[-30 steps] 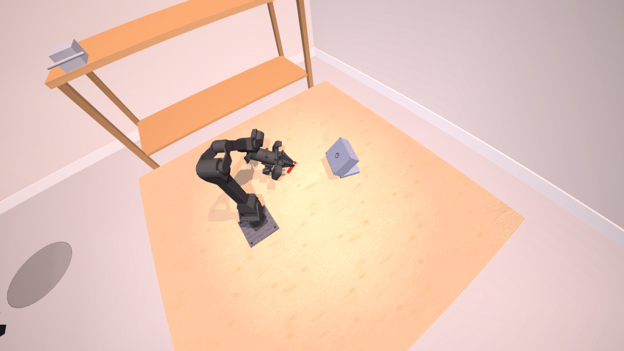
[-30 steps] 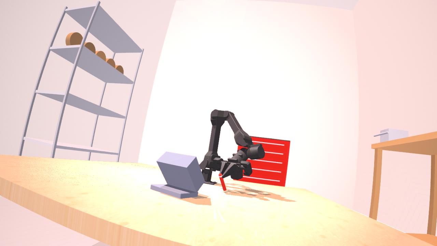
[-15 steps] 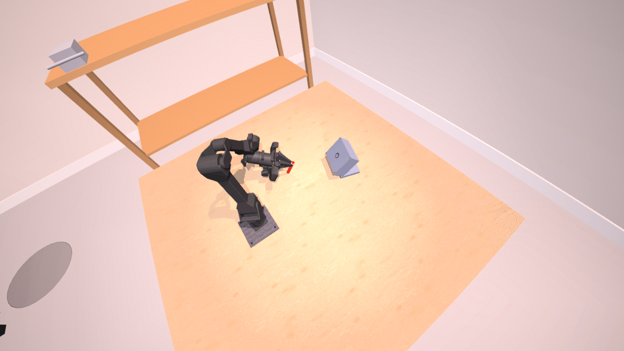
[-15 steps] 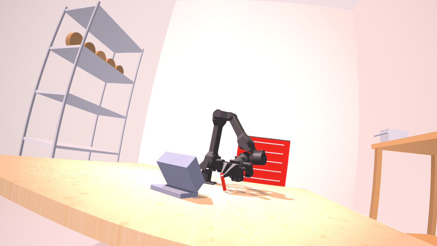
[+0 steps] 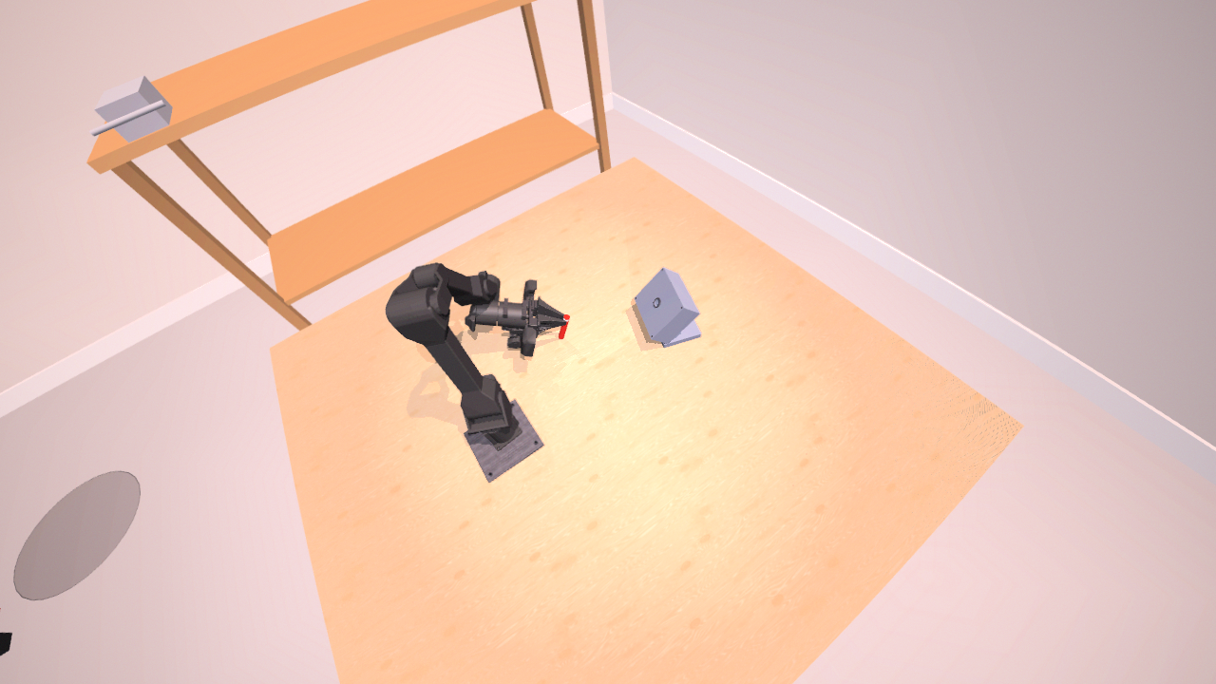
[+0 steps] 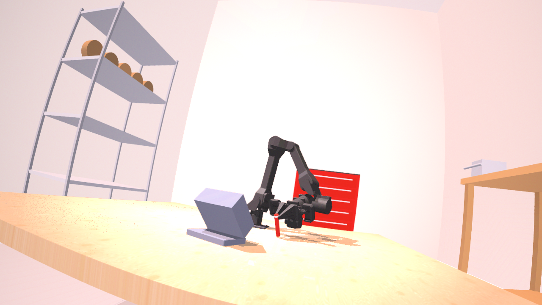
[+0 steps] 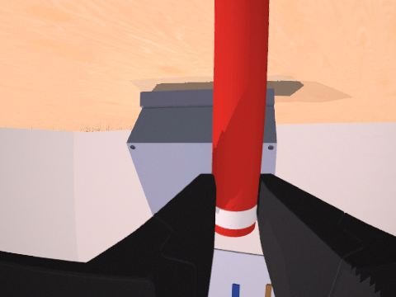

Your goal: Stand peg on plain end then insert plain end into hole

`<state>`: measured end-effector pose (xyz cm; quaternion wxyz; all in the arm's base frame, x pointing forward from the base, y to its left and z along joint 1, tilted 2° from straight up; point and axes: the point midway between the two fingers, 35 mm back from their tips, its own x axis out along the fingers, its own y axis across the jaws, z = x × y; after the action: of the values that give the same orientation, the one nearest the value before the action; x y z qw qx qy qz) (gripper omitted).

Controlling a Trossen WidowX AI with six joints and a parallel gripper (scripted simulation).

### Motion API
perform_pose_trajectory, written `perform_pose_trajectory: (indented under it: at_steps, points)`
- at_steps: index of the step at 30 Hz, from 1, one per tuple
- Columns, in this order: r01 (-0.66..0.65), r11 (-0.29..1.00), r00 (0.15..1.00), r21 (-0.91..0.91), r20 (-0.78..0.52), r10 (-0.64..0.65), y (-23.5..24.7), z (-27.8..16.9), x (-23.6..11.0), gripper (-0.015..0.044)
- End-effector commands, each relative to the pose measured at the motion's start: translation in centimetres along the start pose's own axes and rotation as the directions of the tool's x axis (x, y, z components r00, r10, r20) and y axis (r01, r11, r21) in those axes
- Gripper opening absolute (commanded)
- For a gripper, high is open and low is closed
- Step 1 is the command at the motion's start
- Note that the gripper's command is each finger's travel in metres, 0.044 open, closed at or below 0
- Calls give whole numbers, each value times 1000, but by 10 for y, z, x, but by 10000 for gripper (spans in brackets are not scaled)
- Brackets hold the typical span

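Table [image 6: 113, 242]: peg [image 6: 277, 226] upright, banded end in end effector [image 6: 279, 214].

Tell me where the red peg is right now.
The red peg stands about upright between the robot and the sloped panel, clamped in the gripper near its banded top end, plain end down at the table; whether it touches is unclear.
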<state>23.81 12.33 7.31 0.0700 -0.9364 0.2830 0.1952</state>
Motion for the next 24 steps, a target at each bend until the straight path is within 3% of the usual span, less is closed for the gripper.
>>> perform_pose_trajectory:
  at_steps: [1,15,24]
  points:
    - [0,1000,999,-1,-33,0,0,2,-2,51]
    - [0,1000,988,-2,-153,0,0,7,-10,51]
    - [0,1000,992,-2,-124,0,0,7,-13,51]
